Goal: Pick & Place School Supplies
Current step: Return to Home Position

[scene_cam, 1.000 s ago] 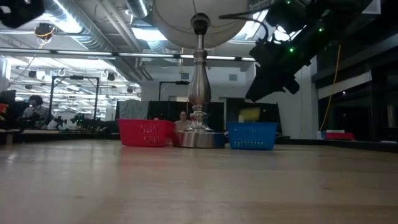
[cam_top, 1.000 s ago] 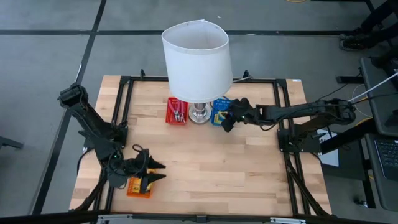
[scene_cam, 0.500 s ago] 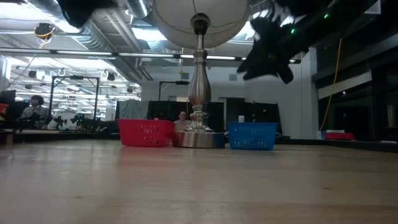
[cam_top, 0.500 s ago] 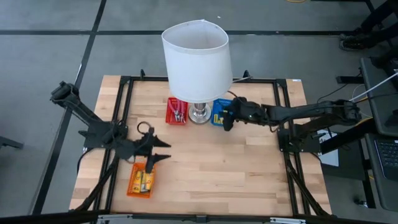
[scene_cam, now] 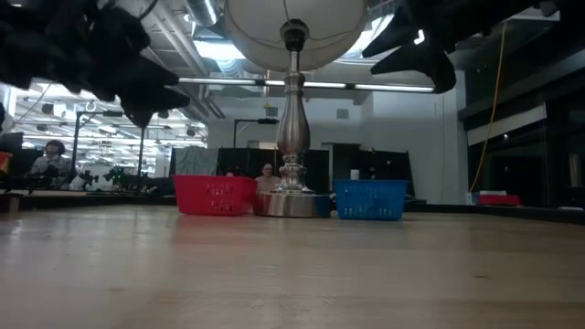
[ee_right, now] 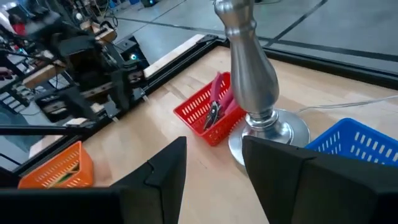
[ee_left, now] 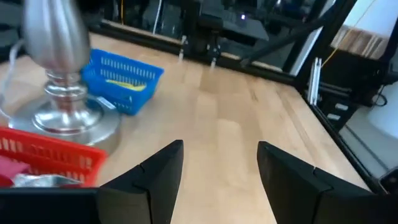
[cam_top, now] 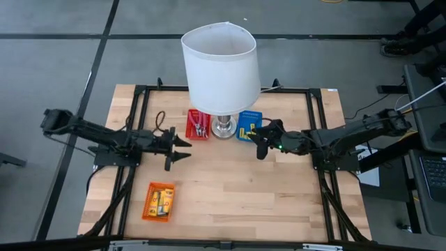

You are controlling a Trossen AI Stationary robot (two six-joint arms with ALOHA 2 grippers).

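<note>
My left end effector [cam_top: 181, 148] hangs half open and empty above the bench [cam_top: 237, 188], and my right end effector [cam_top: 258, 143], only partly open and empty, is just beside the blue basket [ee_left: 118, 98] where the yellow eraser [ee_left: 126, 84] lies. To get home cleanly, I should draw each arm up and back toward its own side, clear of the lamp [cam_top: 219, 66] and the basket rims.

A red mesh basket [scene_cam: 215, 196] and a blue mesh basket [scene_cam: 370, 199] are seen flanking a silver lamp base [scene_cam: 291, 203] on the wooden surface [scene_cam: 292, 274].
</note>
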